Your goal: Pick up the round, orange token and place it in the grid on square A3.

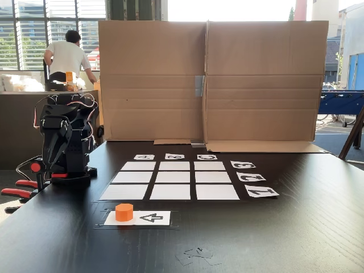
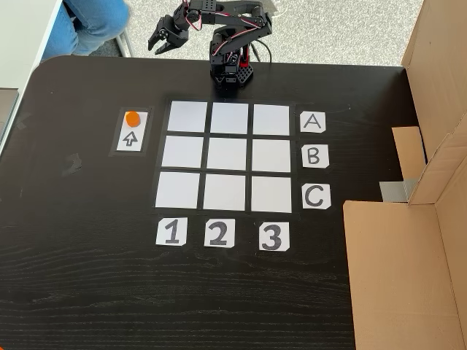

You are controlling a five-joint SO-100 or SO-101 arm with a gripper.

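The orange token (image 1: 124, 212) (image 2: 132, 118) sits on one end of a white arrow card (image 1: 151, 217), just outside the grid (image 1: 170, 177) (image 2: 228, 155) on its "1" side. Square A3 (image 1: 138, 166) (image 2: 271, 119), the corner cell by the "A" card (image 2: 312, 122) and the "3" card (image 2: 273, 236), is bare. The black arm (image 1: 62, 142) stands folded at the table edge on the grid's A side. In a fixed view from above, my gripper (image 2: 162, 45) hangs off the table edge with its jaws apart and nothing between them, well away from the token.
A tall folded cardboard screen (image 1: 210, 79) (image 2: 408, 255) stands along the table side beyond the 3 column. Red clamps (image 1: 23, 187) hold the arm's base. A person (image 1: 67, 57) stands far in the background, and blue-trousered legs (image 2: 95, 22) are by the table corner.
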